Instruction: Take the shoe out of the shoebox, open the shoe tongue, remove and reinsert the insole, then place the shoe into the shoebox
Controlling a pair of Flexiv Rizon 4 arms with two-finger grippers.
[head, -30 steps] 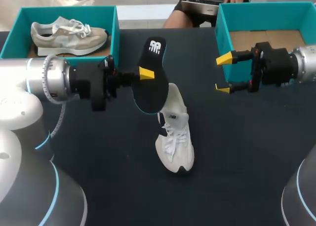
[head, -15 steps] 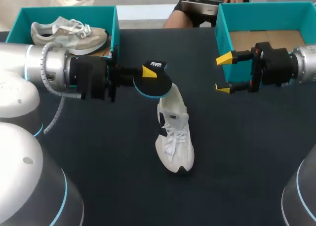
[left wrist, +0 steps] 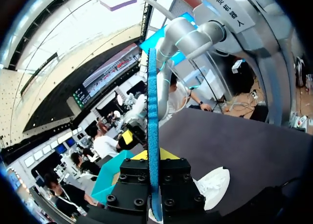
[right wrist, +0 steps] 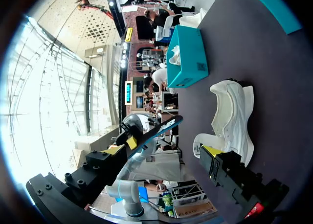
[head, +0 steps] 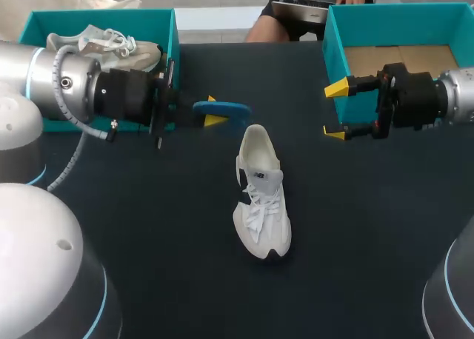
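Dark table surface carries one white shoe (head: pixel 261 195), resting on its sole near the middle, toe toward the robot, outside both boxes. The left gripper (head: pixel 211 111) pinches the blue insole (head: pixel 231 109) around the middle of its length, fingers pressed on its two faces. The insole hangs above the table just beyond the shoe's heel opening, showing only its thin edge to the head view, probably lined up for reinsertion. The right gripper (head: pixel 337 110) hovers with fingers spread and holds nothing. It sits before the empty right shoebox (head: pixel 400 17), apart from the shoe, likely ready to steady it. The left shoebox (head: pixel 172 43) contains a second shoe (head: pixel 104 47).
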